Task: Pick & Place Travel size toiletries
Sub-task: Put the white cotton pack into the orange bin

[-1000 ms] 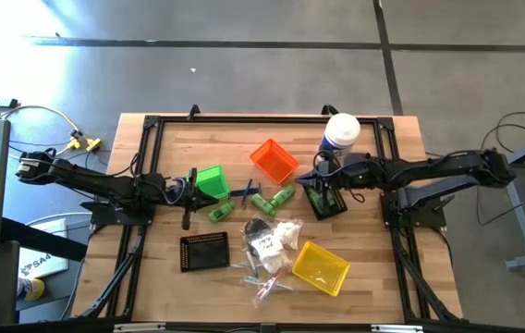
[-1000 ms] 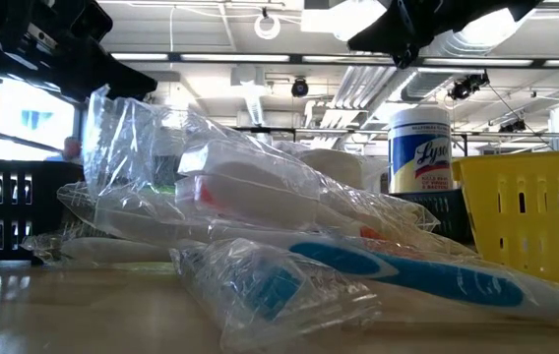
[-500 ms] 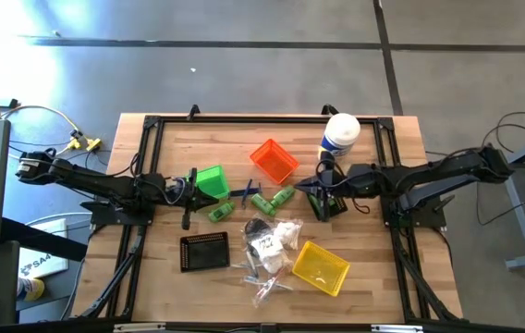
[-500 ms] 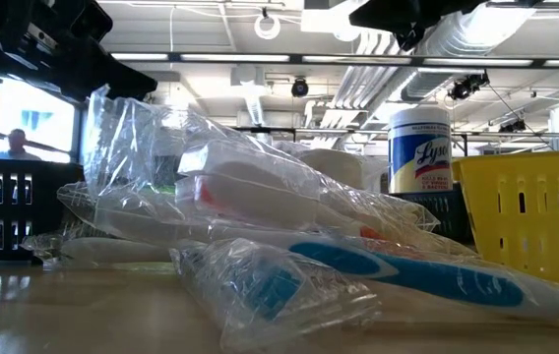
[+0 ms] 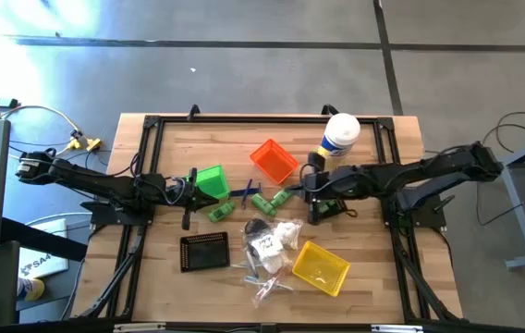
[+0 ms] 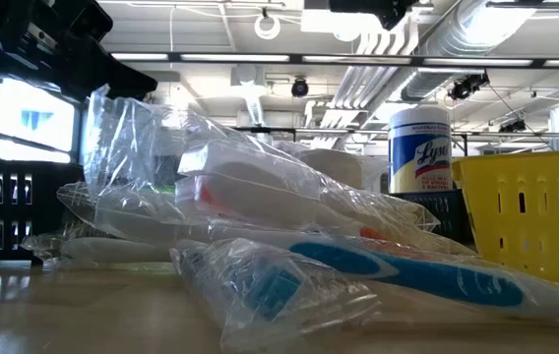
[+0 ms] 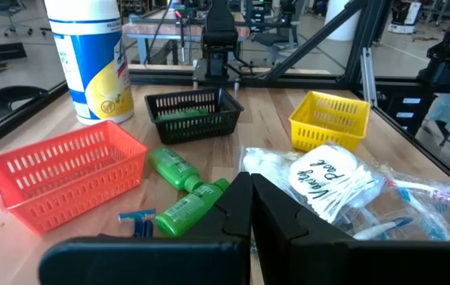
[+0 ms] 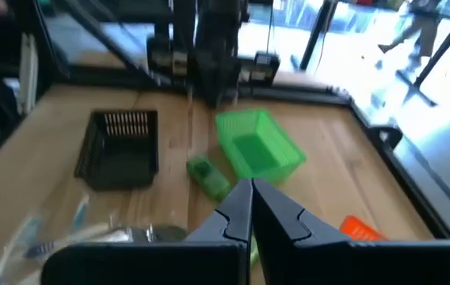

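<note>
Two green bottles [image 5: 272,200] at frame centre: light, stiff, slick; I'd pinch mid-body. My right gripper [image 5: 307,189] jaws together, empty.

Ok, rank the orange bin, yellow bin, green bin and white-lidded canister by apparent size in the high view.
1. yellow bin, canister: too alike to rank; the canister is seen at a slant.
2. orange bin
3. green bin

Overhead cam looks straight down; low cam at tabletop level; both share tall white yellow-labelled canister [image 5: 340,133] [image 6: 419,149].
</note>
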{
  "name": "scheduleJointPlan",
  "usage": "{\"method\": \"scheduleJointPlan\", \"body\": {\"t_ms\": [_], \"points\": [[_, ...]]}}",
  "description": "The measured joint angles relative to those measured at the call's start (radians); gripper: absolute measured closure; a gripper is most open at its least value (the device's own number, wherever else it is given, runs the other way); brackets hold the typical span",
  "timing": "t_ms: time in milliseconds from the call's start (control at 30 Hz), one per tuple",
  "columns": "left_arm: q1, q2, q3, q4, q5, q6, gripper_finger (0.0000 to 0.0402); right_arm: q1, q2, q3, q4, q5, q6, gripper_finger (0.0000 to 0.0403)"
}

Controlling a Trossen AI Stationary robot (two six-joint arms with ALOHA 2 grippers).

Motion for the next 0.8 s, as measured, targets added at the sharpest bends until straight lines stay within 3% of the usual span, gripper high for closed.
{"method": "scheduleJointPlan", "body": {"t_ms": [300, 467, 800], "points": [[0.0, 0.0, 0.0, -0.004, 0.0, 0.0, 0.0401, 0.023, 0.192, 0.164, -0.186, -0.003, 0.005, 0.04], [0.0, 0.0, 0.0, -0.008, 0.0, 0.0, 0.0401, 0.05, 0.258, 0.184, -0.18, -0.013, 0.004, 0.04], [0.0, 0.0, 0.0, -0.008, 0.0, 0.0, 0.0401, 0.06, 0.319, 0.184, -0.171, -0.202, 0.047, 0.04]]}}
